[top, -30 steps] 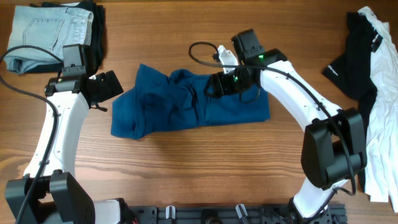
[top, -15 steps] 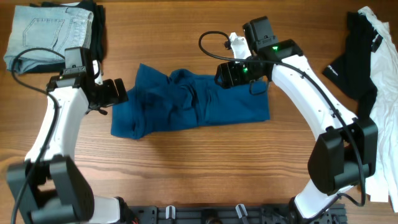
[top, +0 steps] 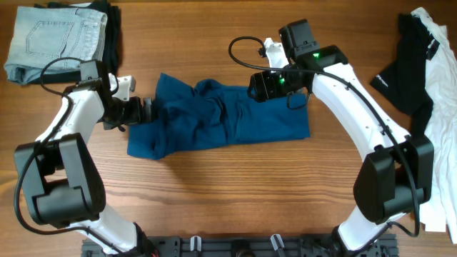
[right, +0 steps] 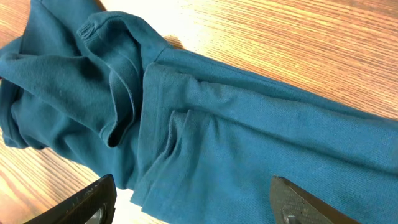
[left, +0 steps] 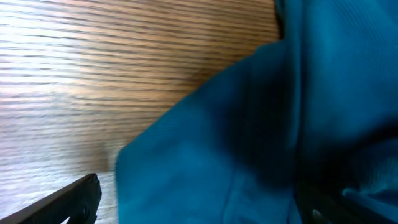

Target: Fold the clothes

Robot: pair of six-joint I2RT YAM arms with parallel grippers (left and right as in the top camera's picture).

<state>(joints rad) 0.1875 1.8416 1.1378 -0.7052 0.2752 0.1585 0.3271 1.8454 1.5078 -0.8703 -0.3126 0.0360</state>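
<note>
The left end effector (top: pixel 146 111) has slid right to the left edge of the clothes (top: pixel 214 118), jaws spread wide, gripping nothing. The right end effector (top: pixel 255 84) has lifted off, open and empty. The clothes lie crumpled mid-tabletop (top: pixel 214 193). Closing here risks pinching several bunched layers and dragging the whole heap.

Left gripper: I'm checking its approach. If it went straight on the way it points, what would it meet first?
The left edge of the blue shirt. The left gripper, jaws open, points right at it; whether they already touch is unclear.
</note>
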